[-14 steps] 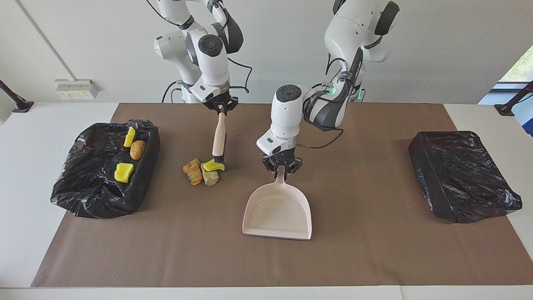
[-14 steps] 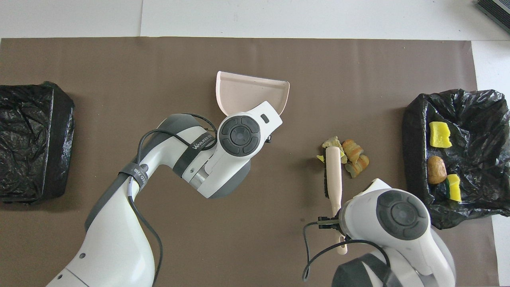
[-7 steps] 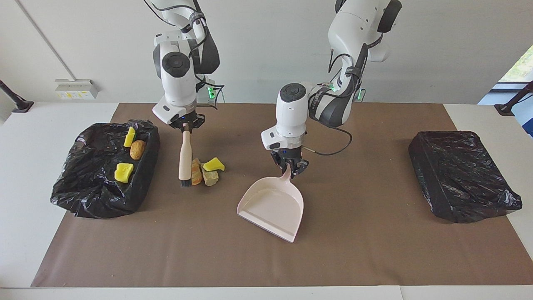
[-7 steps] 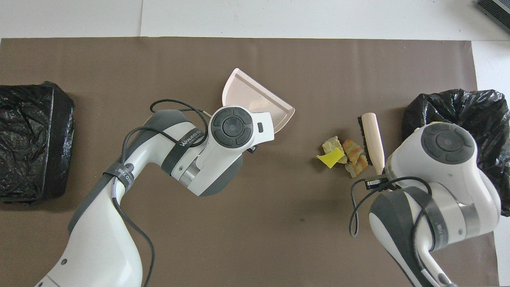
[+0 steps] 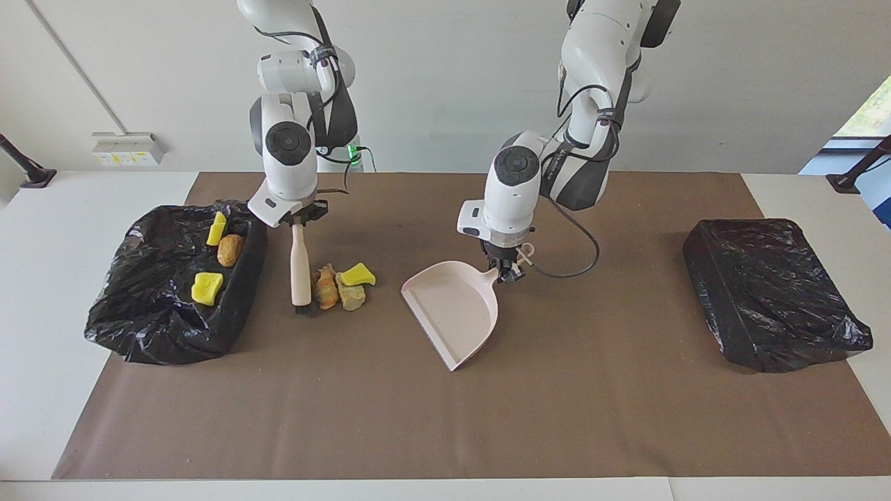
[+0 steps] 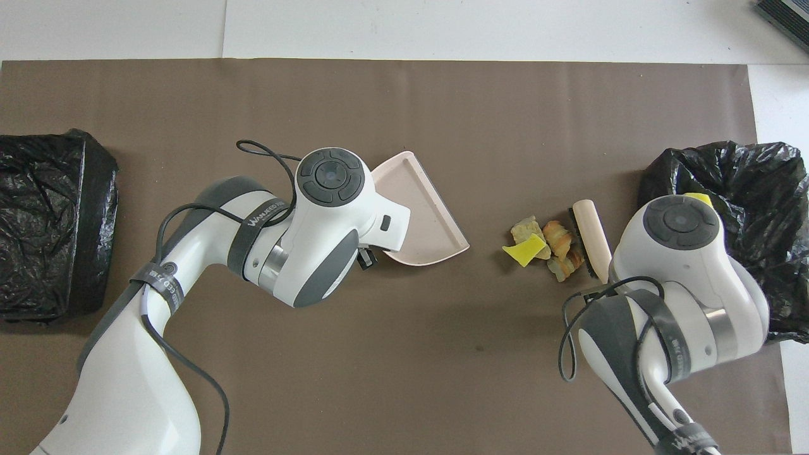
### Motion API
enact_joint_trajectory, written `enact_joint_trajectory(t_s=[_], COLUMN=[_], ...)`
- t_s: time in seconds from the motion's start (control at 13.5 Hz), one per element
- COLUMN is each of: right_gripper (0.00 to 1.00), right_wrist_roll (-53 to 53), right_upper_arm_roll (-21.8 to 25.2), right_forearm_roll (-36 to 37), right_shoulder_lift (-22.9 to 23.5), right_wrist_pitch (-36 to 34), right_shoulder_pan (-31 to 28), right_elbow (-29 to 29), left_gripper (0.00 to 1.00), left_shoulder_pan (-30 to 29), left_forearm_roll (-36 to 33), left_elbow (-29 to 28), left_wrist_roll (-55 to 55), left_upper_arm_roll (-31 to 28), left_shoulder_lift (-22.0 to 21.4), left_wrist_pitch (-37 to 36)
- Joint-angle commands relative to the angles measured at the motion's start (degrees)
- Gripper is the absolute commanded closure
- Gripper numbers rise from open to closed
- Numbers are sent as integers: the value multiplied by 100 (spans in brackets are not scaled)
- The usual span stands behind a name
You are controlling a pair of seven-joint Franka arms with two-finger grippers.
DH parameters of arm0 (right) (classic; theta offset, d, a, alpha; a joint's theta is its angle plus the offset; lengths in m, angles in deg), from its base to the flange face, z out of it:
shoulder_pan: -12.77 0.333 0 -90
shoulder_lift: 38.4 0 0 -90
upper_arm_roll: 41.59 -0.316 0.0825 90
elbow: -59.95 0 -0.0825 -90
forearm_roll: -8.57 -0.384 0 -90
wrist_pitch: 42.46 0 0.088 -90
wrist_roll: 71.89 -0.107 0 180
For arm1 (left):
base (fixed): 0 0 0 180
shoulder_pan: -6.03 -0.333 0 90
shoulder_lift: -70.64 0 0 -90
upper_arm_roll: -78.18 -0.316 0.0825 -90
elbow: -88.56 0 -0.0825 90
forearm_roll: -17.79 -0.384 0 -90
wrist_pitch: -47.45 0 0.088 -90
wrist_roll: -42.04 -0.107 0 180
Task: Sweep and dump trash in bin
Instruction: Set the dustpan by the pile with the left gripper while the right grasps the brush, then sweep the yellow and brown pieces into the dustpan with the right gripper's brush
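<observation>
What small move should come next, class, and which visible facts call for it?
Probably a short brush stroke by the right tool, pushing the three loose scraps toward the pink dustpan, which the left tool holds with its mouth turned to them.

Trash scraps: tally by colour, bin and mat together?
Yellow sponge pieces: 3, two in the black-lined bin at and, one on the brown mat
Orange-brown bread lumps: 2
Pale green-tan lump: 1
Total: 6
</observation>
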Motion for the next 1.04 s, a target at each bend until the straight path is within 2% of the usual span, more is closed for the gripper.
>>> enact_joint_trajectory(t_s=[0.0,0.22,0.37,0.52,0.74,0.96], right_gripper=[100,100,100,100,100,100], right_wrist_roll=[10,-586,-694,-773,-808,-834], right_upper_arm_roll=[-34,-34,-34,-51,-60,-78], right_forearm_roll=[-119,-628,-1173,-1340,-2683,-3099], right_shoulder_lift=[-39,-39,-13,-4,23,128], right_wrist_pitch=[244,314,472,560,1087,1246], right_shoulder_pan=[27,466,799,1108,1442,1663], right_elbow=[199,287,287,243,243,42], left_gripper=[100,100,100,100,100,100], left_shoulder_pan=[117,328,407,399,390,320], left_forearm_roll=[115,-614,-685,-781,-782,-782], left_elbow=[-863,-1305,-1402,-1437,-1499,-1499], left_wrist_roll=[-296,-296,-278,-278,-278,-304], left_upper_arm_roll=[-1,-1,-10,-10,-10,-1], left_shoulder_lift=[-527,-722,-713,-722,-722,-704], left_wrist_pitch=[426,796,832,850,1033,1157])
